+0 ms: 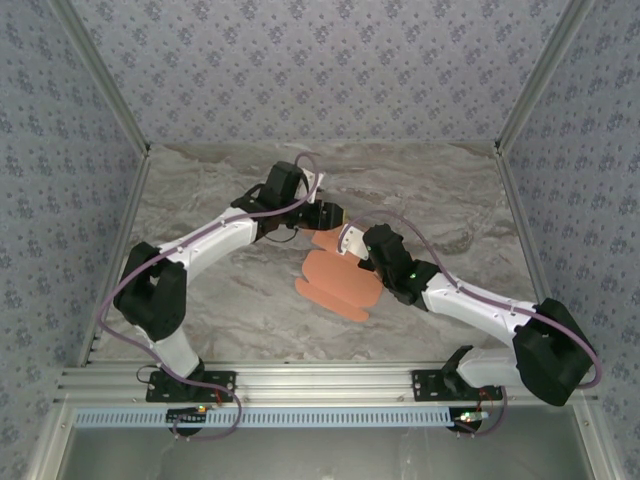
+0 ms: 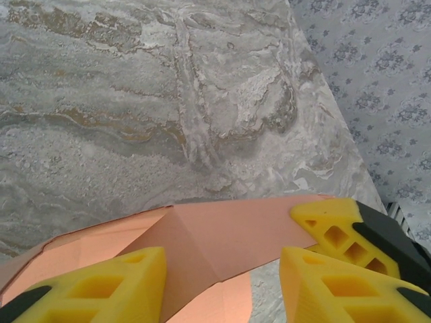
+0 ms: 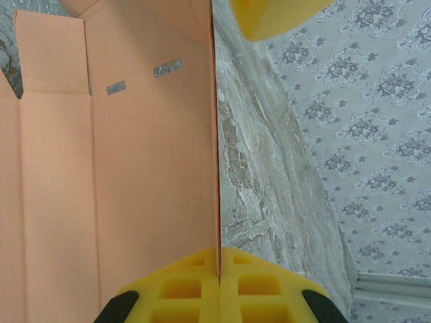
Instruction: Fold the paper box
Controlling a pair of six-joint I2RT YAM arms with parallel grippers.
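The paper box [image 1: 335, 285] is a salmon-orange die-cut sheet lying partly flat on the marble table, with its far end lifted between the two arms. My right gripper [image 3: 219, 259] is shut on the thin upright edge of a panel [image 3: 148, 168] that has creases and two small slots. It meets the sheet from the right [image 1: 350, 243]. My left gripper [image 1: 333, 218] comes in from the far left. Its jaws stand open [image 2: 222, 269] on either side of a raised, creased flap [image 2: 222, 232]. A yellow fingertip [image 2: 330, 225] of the right gripper pinches that flap's end.
The grey marble tabletop [image 1: 220, 290] spreads around the sheet. Patterned walls [image 1: 320, 60] close the back and both sides, with metal posts [image 1: 535, 85] at the corners. An aluminium rail [image 1: 320, 385] carrying the arm bases runs along the near edge.
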